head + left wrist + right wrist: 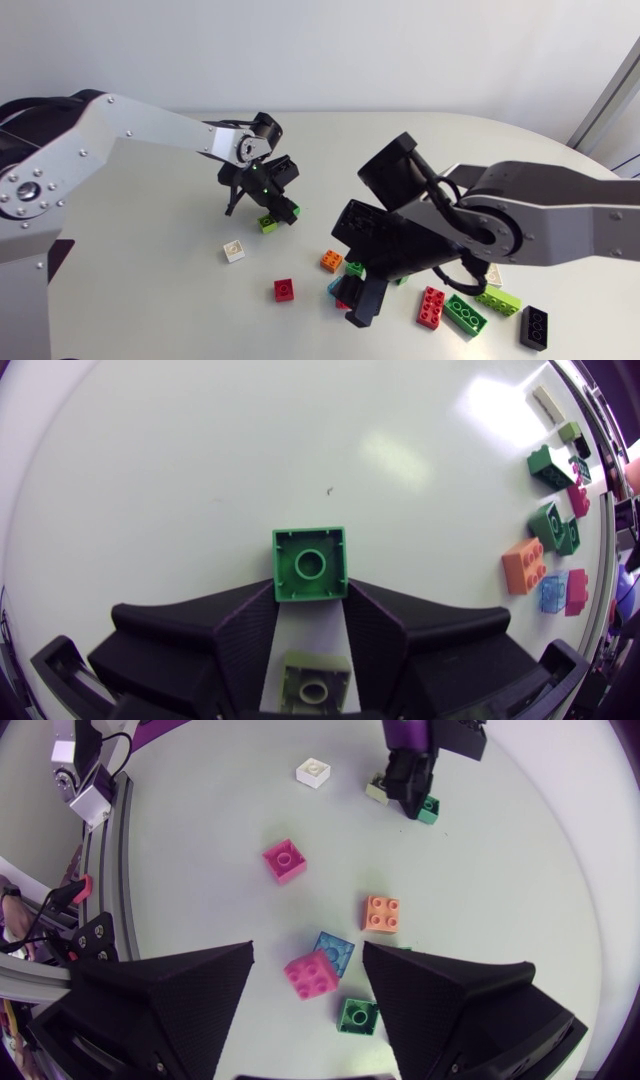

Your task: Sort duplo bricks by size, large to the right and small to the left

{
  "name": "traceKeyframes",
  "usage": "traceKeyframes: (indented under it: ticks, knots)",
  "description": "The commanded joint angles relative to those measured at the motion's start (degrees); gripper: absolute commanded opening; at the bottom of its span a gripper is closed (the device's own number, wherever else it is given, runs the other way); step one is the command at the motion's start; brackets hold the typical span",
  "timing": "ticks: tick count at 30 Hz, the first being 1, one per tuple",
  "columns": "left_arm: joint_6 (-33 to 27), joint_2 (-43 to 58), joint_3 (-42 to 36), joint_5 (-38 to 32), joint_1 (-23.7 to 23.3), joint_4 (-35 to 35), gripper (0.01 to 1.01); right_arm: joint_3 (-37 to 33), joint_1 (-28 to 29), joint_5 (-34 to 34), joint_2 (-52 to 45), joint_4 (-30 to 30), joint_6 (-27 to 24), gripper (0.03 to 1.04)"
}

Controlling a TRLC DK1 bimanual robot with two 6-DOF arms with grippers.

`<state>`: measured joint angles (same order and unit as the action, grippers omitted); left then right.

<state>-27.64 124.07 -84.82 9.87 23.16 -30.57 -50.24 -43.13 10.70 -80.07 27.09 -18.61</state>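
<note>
1. My left arm [110, 135] is a long, flat-sided silver-grey link dotted with small dark screws. Its round hub [30, 190] carries a ring of screws around a dark centre.
2. Further out the shell ends in a pale round cap [243, 148] set between black joints, and the left end effector [310, 595] is matte black throughout.
3. My right arm [575, 215] wears the same silver-grey shell, broken by a black ringed joint [490, 228].
4. A thin black cable [445, 188] loops beside a boxy black housing [392, 165].
5. The right end effector [308, 955] has 2 broad wedge fingers [160, 1010], matte black with a fine grainy surface.
</note>
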Motion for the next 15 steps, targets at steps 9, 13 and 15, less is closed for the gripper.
traceKeyframes:
  ticks: [9,13,15]
  knots:
    - [-5.67,-14.73,21.53,-0.2,-3.47,-1.6,0.27,4.18,5.78,-3.05,-6.41,-6.0,0.86,0.9]
    - [-6.9,-19.83,25.23,-0.38,-4.44,-4.06,0.27,6.47,5.78,-3.93,-8.26,-8.9,0.24,0.9]
    - [-7.43,-21.68,25.31,-0.38,-4.88,-7.05,0.27,6.91,5.69,-4.02,-9.93,-10.22,0.15,0.9]
